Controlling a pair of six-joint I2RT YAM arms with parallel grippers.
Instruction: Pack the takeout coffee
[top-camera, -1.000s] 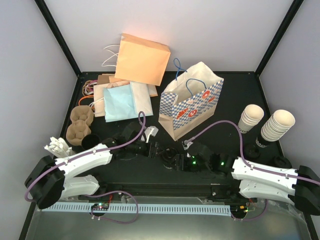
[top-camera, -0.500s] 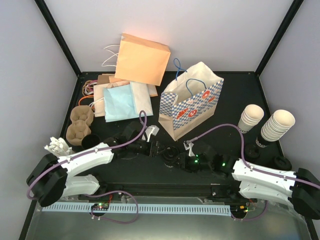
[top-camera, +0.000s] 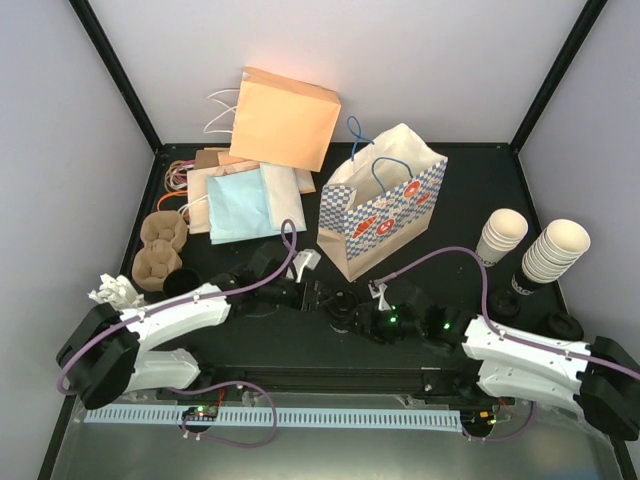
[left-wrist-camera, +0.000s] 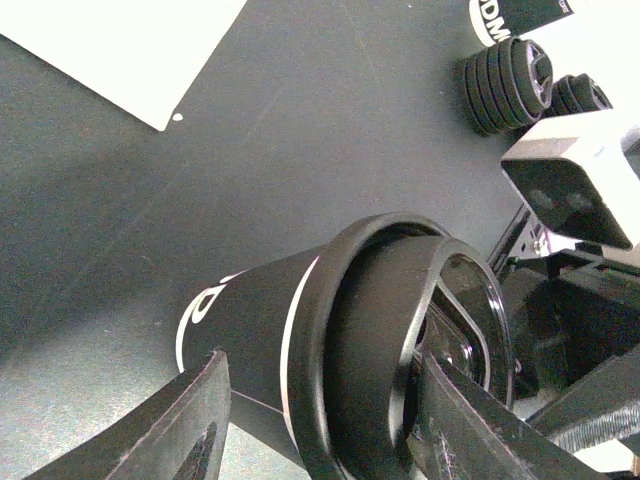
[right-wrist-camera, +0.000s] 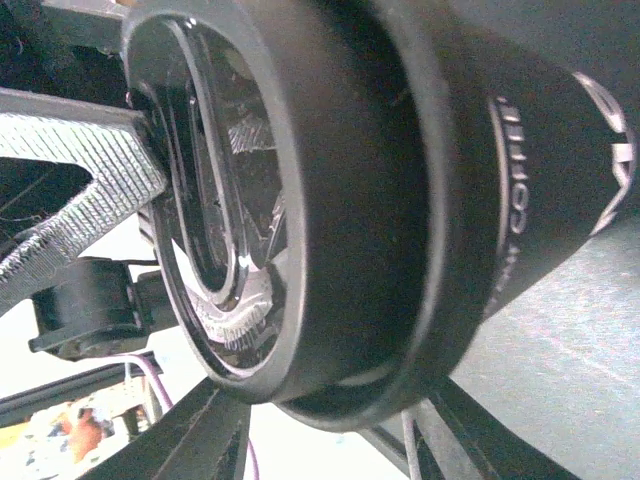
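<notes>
My left tool and my right tool meet just ahead of my bases, one from each side, with the coffee cup between them. The cup is black with white lettering, and its black lid is fitted. It is upright, lid up and bottom down. I cannot tell whether it rests on the surface or hangs clear of it. The left tool is at a middling gap, with one finger beside the cup's bottom and the other close to the lid face. The right tool is at a similar gap, straddling the lid rim, with the cup only at its fingertips. Neither wrist view shows the pads pressing, so I cannot tell whether either tool has a grip. My judgement is that two tools on one cup serve to steady it before the carry. Just beyond stands the blue-checked bag, upright with its mouth open, probably to receive the cup from above. Stacks of white cups stand well apart to the right. Pulp trays and flat paper bags lie to the far left.
</notes>
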